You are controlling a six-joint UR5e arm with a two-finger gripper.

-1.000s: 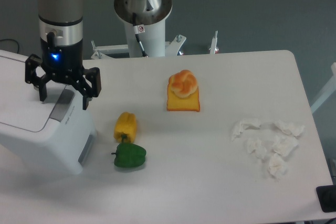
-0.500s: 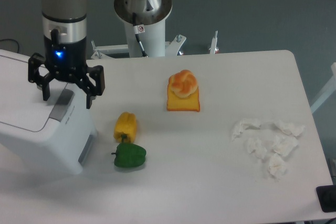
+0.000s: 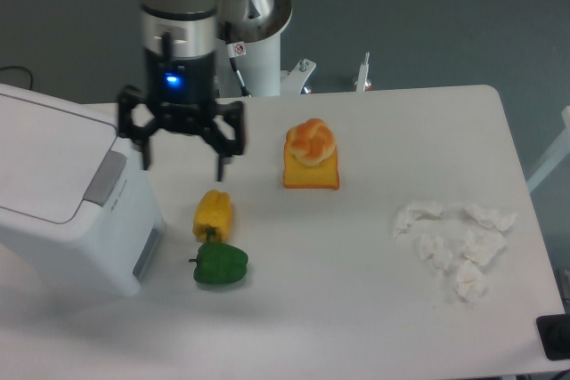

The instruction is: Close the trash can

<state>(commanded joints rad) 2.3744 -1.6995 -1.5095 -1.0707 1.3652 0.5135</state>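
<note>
While the trash can (image 3: 62, 193) sits at the left edge of the table (image 3: 356, 309) with its lid flat down, the gripper (image 3: 183, 159) hangs beside it. Its fingers are spread wide and hold nothing

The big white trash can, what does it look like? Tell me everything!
The big white boxy plastic trash can sits at the table's left edge, partly cut off by the picture. Its corners are rounded, its flat white lid lies shut, and a grey latch sits at the lid's edge above a grey side panel. Nothing touches it; the claw hangs open beside it.
</note>
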